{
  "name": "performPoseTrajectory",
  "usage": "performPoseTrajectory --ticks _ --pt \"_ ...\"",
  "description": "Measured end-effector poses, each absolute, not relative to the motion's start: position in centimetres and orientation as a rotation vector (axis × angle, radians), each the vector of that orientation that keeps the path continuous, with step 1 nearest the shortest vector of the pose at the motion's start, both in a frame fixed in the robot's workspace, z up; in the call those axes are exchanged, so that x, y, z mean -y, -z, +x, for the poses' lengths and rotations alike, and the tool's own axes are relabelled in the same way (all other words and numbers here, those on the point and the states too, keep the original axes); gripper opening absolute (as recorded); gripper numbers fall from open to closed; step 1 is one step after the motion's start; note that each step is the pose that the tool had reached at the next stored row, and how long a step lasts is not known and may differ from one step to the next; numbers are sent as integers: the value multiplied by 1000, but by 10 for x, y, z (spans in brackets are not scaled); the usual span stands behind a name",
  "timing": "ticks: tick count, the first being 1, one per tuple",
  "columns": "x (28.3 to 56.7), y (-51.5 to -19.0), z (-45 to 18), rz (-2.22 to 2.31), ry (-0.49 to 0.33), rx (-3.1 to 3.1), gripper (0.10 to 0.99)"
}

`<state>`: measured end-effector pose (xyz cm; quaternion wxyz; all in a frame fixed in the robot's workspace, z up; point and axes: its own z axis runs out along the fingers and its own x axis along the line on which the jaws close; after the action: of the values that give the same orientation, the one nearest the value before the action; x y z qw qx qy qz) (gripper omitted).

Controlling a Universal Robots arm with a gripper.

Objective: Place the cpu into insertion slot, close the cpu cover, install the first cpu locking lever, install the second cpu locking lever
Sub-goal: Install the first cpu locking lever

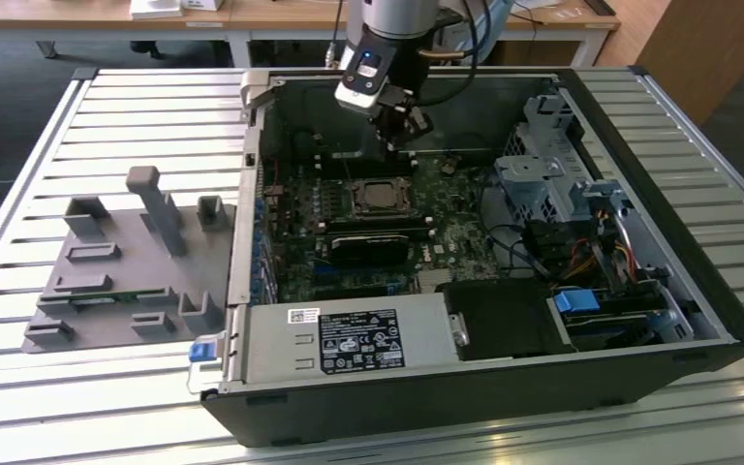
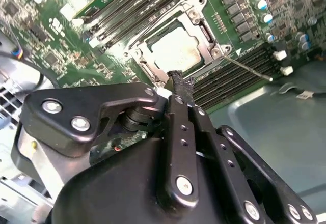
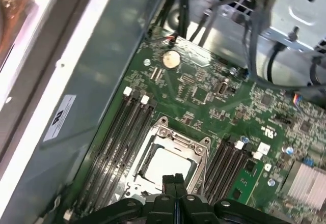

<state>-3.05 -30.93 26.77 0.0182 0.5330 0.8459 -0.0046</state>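
Inside the open black computer case (image 1: 476,402), a green motherboard (image 1: 297,237) and a grey power supply box (image 1: 346,344) are housed. The small square silver-rimmed insertion slot (image 2: 144,63) is occupied by the flat dull-silver cpu (image 2: 175,50). The thin silvery frame-shaped cpu cover (image 2: 202,29) is seen lying flat around the chip. A thin wire lever (image 2: 249,68) is seen running out from one socket corner. The black gripper (image 3: 174,179) is positioned just above the socket edge, jaws pressed together, nothing gripped.
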Motion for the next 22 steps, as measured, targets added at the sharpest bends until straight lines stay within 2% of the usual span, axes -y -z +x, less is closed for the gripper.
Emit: performPoseTrajectory --ticks 22 --pt "309 -268 -30 1233 7 -2848 106"
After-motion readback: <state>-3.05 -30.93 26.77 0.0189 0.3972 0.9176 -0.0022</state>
